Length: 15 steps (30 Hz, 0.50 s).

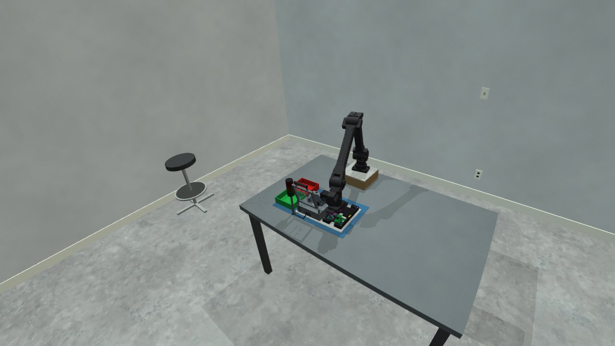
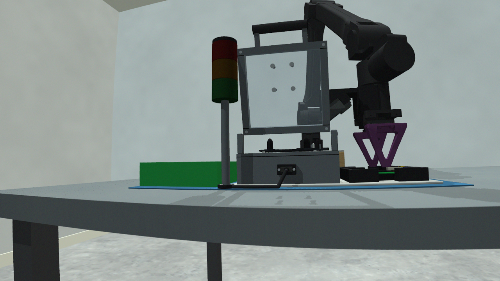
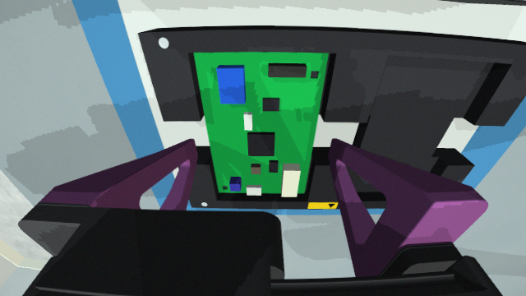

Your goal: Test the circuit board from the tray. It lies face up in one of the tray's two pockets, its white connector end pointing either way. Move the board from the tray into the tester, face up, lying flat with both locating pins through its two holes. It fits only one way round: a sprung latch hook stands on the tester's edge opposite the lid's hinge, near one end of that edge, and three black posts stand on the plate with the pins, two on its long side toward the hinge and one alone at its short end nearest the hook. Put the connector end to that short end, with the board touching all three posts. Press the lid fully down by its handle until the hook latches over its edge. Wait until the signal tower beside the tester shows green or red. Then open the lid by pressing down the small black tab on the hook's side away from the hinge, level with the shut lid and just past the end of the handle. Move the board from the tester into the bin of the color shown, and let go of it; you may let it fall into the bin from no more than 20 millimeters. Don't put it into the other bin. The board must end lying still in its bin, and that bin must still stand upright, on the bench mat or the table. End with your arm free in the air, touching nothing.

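The green circuit board [image 3: 263, 123] lies face up in the left pocket of the black tray [image 3: 329, 103], its white connector [image 3: 290, 181] at the near end in the wrist view. My gripper [image 3: 263, 146] is open, its purple fingers standing either side of the board's near half, apart from it. In the side view the fingertips [image 2: 379, 162] reach down to the tray's top [image 2: 384, 173]. The tester [image 2: 287, 167] stands left of the tray with its clear lid [image 2: 284, 87] raised upright. The signal tower [image 2: 224, 70] shows no lit color.
The tray's right pocket [image 3: 407, 111] is empty. A green bin [image 2: 179, 173] stands left of the tester; a red bin [image 1: 308, 184] stands behind it. All sit on a blue mat [image 1: 320, 208] near the table's corner. The arm's base [image 1: 360, 174] is behind the mat.
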Tool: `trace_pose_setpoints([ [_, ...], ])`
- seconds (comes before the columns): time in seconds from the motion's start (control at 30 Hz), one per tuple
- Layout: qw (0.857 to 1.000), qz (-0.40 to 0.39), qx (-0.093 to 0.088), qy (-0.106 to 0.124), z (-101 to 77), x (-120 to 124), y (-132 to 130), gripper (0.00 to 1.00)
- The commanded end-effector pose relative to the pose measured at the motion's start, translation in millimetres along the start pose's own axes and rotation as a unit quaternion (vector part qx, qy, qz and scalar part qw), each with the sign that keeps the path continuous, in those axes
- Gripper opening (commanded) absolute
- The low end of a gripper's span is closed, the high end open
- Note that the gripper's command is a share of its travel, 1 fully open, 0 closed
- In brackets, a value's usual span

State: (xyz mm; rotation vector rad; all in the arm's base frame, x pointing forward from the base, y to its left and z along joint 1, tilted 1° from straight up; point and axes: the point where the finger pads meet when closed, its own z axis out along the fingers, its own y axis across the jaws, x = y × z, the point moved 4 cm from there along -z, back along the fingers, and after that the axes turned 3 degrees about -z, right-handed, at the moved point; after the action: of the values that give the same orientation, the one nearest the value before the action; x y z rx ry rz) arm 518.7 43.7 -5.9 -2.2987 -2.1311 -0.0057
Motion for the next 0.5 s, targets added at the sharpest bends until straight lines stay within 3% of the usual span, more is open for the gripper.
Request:
trace_pose_setpoints([
  [0.0, 1.000, 0.001, -0.003, -0.001, -1.5, -6.8, 11.9, 0.92],
  [0.47, 1.000, 0.001, -0.003, -0.001, -1.5, -6.8, 11.9, 0.92],
])
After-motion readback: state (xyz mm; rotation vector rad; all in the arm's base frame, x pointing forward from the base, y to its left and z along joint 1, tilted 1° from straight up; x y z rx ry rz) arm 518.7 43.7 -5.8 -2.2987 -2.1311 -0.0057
